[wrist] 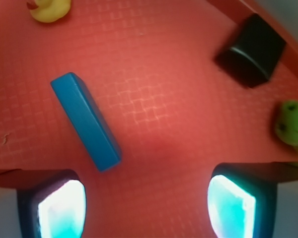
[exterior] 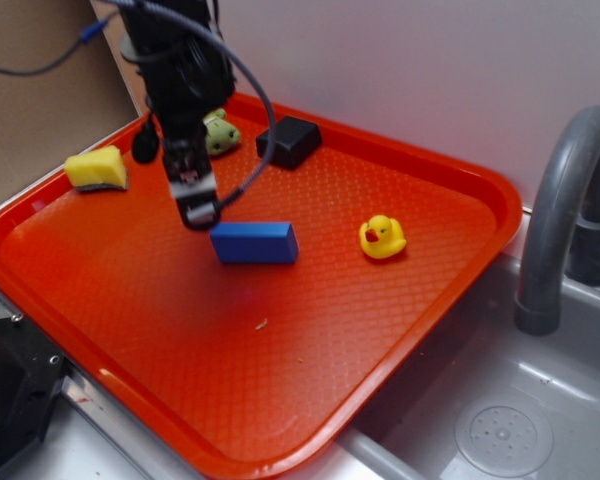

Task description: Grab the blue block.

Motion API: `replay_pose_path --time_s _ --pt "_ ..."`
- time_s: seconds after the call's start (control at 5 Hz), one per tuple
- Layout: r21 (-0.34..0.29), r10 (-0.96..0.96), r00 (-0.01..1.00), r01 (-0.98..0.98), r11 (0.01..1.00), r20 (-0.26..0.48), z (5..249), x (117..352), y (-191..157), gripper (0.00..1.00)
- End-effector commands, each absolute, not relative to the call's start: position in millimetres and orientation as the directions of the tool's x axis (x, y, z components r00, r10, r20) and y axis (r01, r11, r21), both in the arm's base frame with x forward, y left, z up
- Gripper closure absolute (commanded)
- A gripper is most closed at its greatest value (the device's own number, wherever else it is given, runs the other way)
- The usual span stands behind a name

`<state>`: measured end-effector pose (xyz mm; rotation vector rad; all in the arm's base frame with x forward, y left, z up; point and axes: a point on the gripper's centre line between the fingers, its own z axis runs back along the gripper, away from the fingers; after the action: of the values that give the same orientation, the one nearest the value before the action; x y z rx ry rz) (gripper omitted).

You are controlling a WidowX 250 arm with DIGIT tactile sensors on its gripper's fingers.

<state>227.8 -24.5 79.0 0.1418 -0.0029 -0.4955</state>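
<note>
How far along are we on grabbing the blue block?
Done: the gripper has arrived next to the blue block, jaws open. In hand: nothing yet; the wrist view shows the block lying flat on the red tray, off toward one finger rather than centred. Left: centre, descend, close, lift.

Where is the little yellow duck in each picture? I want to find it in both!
Exterior view: the yellow duck sits on the red tray, right of the blue block.
Wrist view: only part of the duck shows, cut off at the top left corner.
Shared landmark: the blue block lies between the duck and the gripper in both views.
</note>
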Motion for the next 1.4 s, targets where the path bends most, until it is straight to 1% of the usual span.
replay_pose_path --time_s 0.0,0.2,0.4,0.8,1.0,1.2 --pt "0.126 -0.597 0.802 0.591 0.796 0.01 72 232 -51 0.0" --pt "0.135 -0.594 0.804 0.591 0.795 -0.023 57 250 -42 0.0" --pt "0.107 -0.621 0.783 0.622 0.776 -0.044 29 252 -45 1.0" --pt "0.128 -0.589 0.805 0.593 0.795 -0.067 26 252 -43 1.0" --pt "0.127 -0.474 0.877 0.48 0.868 -0.078 63 249 -38 1.0" --pt "0.043 -0.248 0.969 0.247 0.968 0.0 112 233 -22 1.0"
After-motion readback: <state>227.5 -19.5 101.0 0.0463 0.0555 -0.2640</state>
